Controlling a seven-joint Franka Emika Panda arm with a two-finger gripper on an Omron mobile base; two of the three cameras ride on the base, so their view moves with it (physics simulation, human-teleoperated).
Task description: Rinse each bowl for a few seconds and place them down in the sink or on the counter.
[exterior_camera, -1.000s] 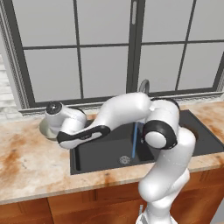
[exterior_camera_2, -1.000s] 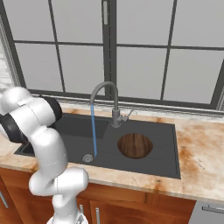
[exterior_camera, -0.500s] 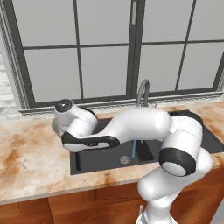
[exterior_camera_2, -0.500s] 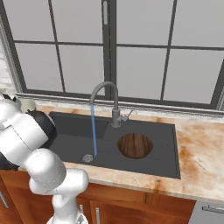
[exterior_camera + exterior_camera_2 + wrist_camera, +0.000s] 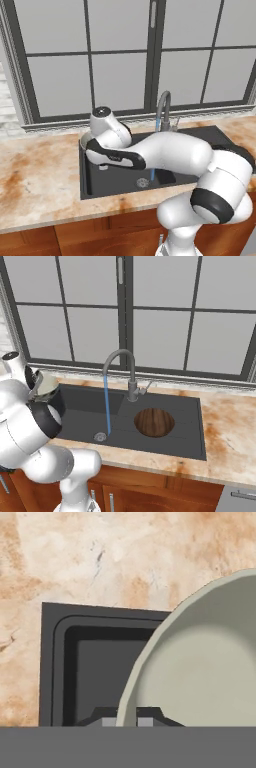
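Matt black sink (image 5: pixel 165 443); marbled stone counter (image 5: pixel 40 185); smooth grey-green bowl (image 5: pixel 200 667).

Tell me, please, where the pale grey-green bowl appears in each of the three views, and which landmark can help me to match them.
Left base view: the pale grey-green bowl peeks out behind the arm's wrist, at the sink's far left corner.
Right base view: it sits at the left edge, over the sink's left end.
Hand view: it covers the lower right, with its rim between the fingertips.
Shared landmark: the black sink.
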